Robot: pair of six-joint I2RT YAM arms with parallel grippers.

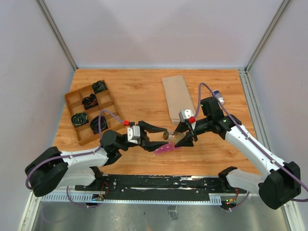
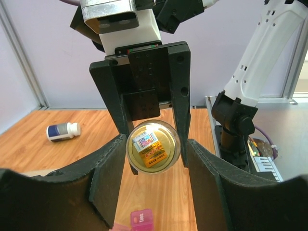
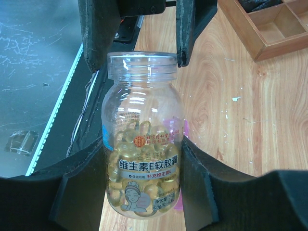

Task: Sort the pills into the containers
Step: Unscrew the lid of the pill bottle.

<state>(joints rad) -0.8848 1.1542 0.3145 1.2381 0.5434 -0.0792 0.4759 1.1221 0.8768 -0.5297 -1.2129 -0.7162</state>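
Item 1, my right gripper [image 3: 144,161]: arm stretched inward over the wooden table [image 1: 134,96], fingers clamped on the flanks of a clear round plastic bottle of yellow softgels [image 3: 143,134], clear of the boards.
Item 2, my left gripper [image 2: 155,161]: facing it, 2 fingers narrow about the bottle's cap end; whether they touch it I cannot tell.
Item 3, narrow translucent magenta-pink plastic strip of lidded containers [image 1: 163,149]: flat on the table just beneath both grippers.
Item 4, brown wooden divided tray [image 1: 91,110]: well beyond my left gripper, bare board between.
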